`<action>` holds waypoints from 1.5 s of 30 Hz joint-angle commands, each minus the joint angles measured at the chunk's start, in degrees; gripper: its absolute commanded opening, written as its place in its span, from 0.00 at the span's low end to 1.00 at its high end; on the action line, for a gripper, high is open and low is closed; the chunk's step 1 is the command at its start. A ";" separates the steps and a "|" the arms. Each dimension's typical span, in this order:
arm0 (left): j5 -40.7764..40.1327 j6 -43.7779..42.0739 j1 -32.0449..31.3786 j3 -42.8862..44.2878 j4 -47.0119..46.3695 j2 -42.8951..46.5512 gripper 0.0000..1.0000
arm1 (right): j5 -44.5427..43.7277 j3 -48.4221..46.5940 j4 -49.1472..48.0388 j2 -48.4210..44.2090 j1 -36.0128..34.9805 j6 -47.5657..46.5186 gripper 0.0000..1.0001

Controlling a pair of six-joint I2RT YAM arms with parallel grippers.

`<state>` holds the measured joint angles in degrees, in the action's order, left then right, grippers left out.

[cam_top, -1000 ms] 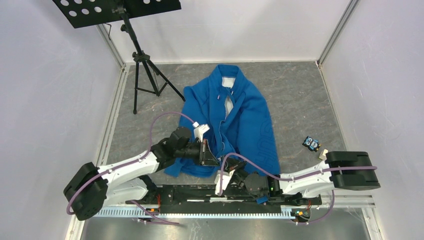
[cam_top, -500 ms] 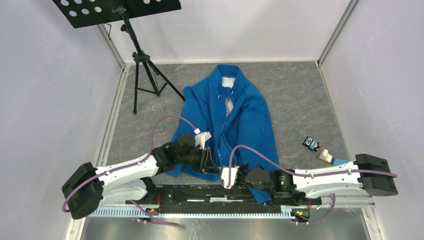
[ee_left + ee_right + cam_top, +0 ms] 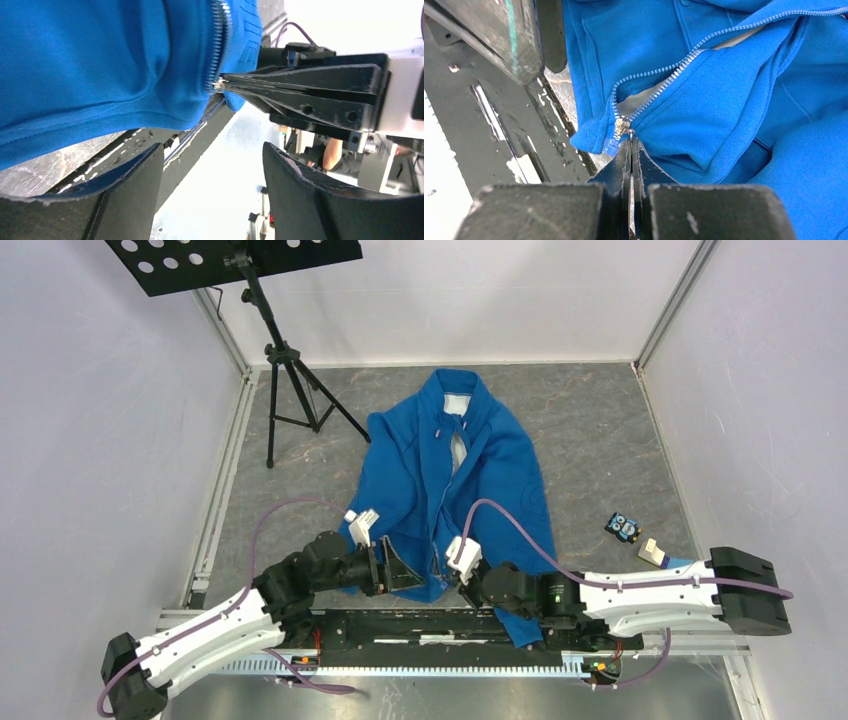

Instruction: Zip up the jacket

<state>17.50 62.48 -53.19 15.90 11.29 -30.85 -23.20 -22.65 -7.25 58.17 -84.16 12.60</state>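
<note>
The blue jacket [image 3: 490,470] lies front-up on the grey table, collar at the far end, its zipper open along most of its length. My right gripper [image 3: 447,578] is at the bottom hem, shut on the metal zipper pull [image 3: 630,133] just below the slider [image 3: 621,124]. In the right wrist view the right gripper [image 3: 630,143] shows its fingers pressed together on the thin tab. My left gripper [image 3: 400,575] stands open beside the hem, a little to the left, with nothing between its fingers. In the left wrist view the left gripper [image 3: 212,150] sits below the jacket [image 3: 100,65].
A black music stand on a tripod [image 3: 285,370] is at the back left. Two small objects [image 3: 624,528] [image 3: 652,552] lie at the right of the table. The black base rail [image 3: 400,625] runs along the near edge under the hem. White walls enclose the table.
The left gripper has opened, let go of the hem and drawn back toward the near left. The right gripper has moved slightly back, staying shut at the zipper's bottom.
</note>
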 commanded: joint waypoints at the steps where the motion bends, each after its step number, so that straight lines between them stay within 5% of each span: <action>1: -6.68 8.18 -0.20 -1.46 -3.31 2.34 0.78 | -1.92 -2.97 1.59 0.36 1.55 6.87 0.00; 10: -12.00 -18.73 5.32 29.59 6.98 -32.43 0.83 | -1.62 3.75 -2.39 -3.06 3.06 8.68 0.00; 15: -14.87 -31.97 7.39 46.15 10.59 -48.63 0.72 | -1.50 5.74 -4.69 -2.27 4.20 10.72 0.00; 23: -9.47 -33.08 8.52 56.45 -7.14 -69.56 0.44 | 0.93 8.50 -7.88 -2.05 7.83 12.06 0.00; 31: -11.08 -34.98 8.76 68.17 -14.50 -90.66 0.42 | 1.03 12.18 -11.73 -0.60 9.62 13.95 0.00; 37: 0.21 -36.54 9.84 84.51 -9.05 -104.19 0.44 | 1.16 11.84 -14.83 0.15 10.70 13.46 0.00; 41: 4.33 -40.85 10.78 97.03 5.45 -105.90 0.43 | 2.16 9.75 -14.58 1.11 11.78 12.81 0.00; 45: 4.55 -43.36 10.95 88.43 5.76 -89.73 0.73 | 4.52 8.02 -14.64 1.01 12.33 11.83 0.00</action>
<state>19.05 25.17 -42.70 107.46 12.23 -136.05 -21.02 -11.31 -19.62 59.11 -72.36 25.41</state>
